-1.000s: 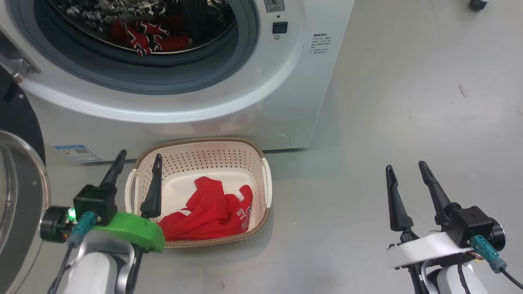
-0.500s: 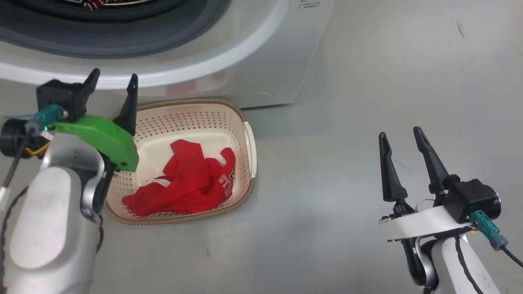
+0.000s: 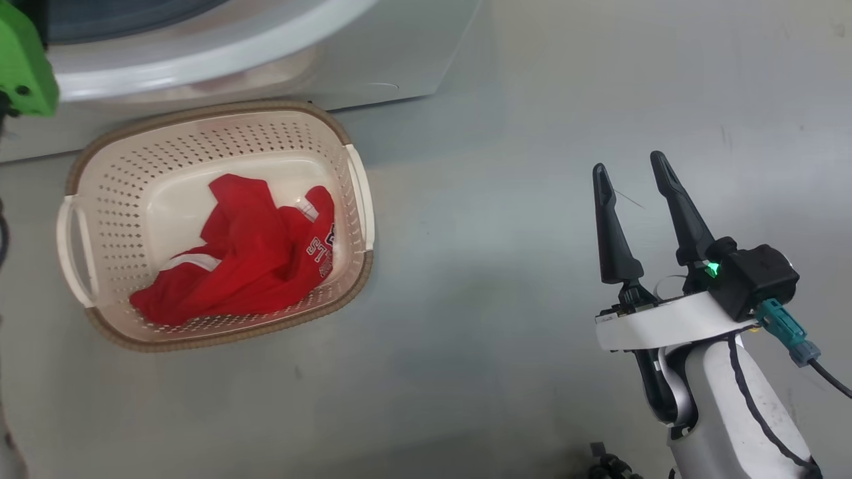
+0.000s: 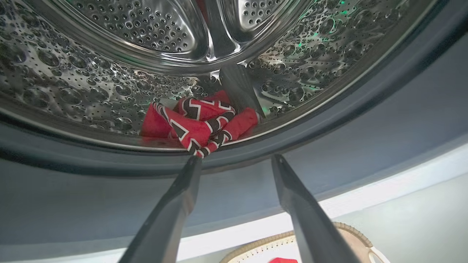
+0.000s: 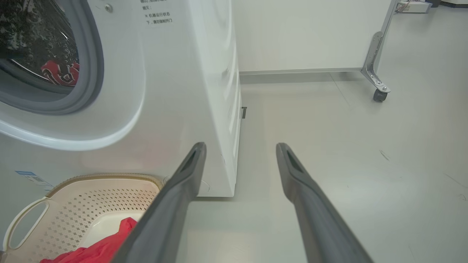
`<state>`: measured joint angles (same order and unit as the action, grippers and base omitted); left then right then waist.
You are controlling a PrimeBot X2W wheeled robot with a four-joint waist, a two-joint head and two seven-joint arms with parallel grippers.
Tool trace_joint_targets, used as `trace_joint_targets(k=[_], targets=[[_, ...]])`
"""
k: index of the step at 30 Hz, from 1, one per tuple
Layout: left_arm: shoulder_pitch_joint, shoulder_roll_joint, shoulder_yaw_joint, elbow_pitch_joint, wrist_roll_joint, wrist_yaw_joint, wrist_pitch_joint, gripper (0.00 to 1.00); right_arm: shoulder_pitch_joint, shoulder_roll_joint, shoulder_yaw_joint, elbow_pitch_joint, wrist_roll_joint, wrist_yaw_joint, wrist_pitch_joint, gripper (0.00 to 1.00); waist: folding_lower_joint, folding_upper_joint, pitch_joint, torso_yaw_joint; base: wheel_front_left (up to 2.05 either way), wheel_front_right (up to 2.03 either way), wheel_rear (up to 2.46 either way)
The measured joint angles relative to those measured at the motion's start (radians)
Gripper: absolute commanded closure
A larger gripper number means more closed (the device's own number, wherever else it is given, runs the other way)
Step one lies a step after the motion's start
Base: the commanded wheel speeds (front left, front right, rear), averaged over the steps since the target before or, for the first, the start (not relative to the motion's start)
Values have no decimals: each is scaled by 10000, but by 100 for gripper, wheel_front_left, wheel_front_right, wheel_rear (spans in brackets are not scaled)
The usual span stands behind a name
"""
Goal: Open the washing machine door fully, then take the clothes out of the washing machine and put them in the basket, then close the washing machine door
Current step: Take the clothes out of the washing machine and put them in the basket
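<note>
Head view: the basket (image 3: 133, 153) at 9 o'clock holds red clothes (image 3: 246, 266), below the washing machine (image 3: 373, 46) at 11. The right claw (image 3: 628, 161) at 4 stands released and empty.

Left wrist view: the left claw (image 4: 236, 157), released, points into the drum (image 4: 109, 95). A red patterned garment (image 4: 197, 124) lies at 12, just beyond its tips.

Right wrist view: spread fingers (image 5: 175, 204) over the floor (image 5: 329, 120).
</note>
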<state>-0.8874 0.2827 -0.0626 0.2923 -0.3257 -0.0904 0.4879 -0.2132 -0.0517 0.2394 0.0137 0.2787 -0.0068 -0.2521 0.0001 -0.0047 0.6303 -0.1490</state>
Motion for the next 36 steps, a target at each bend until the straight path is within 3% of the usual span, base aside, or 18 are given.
trace_joint_targets(k=[7,20,32,33,35,36], targets=[[-1069,742,48,577,161,-73,773,0,-255,25,178,284,293,46,-2,0,0,0,516,-656,0,0,0],[-2780,1469,90,1137,182,-178,1923,0,-732,36,575,-21,1014,-151,-2,0,0,0,1407,-1399,0,0,0],[-3341,2019,19,1755,696,-144,2502,0,-1098,50,815,-123,1419,-330,-2,0,1,0,1997,-1801,0,0,0],[-3373,2019,19,1768,721,-102,2502,15,-1102,48,811,-123,1419,-364,-2,0,1,0,2017,-1816,0,0,0],[-3499,2023,8,1810,727,-100,2500,55,-1116,50,817,-121,1421,-399,-2,0,1,0,2047,-1831,0,0,0],[-3543,2023,-2,1814,727,-100,2495,55,-1138,50,826,-121,1436,-399,-2,0,1,0,2058,-1831,0,0,0]])
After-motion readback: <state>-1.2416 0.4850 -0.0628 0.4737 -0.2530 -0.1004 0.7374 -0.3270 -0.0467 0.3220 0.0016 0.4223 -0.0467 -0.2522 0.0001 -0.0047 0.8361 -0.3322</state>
